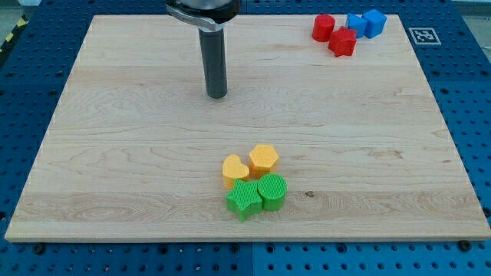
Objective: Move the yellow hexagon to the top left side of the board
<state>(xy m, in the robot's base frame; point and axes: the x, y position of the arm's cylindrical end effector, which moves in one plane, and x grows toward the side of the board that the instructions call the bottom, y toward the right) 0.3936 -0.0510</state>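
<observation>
1. Resting on the pale wooden board, my tip, the lower end of a straight dark rod, touches no block; there are no jaws or fingers on it to spread or pinch.
2. From my tip, the yellow hexagon block lies towards five o'clock, well apart, in the lower middle of the board.
3. Just beside the hexagon at eight o'clock sits a yellow heart-shaped block.
4. A green star-shaped block and a green round cylinder block sit close together just below the yellow pair, at about six o'clock.
5. Far off at the board's two o'clock corner are two red blocks and two blue blocks, shapes unclear.
</observation>
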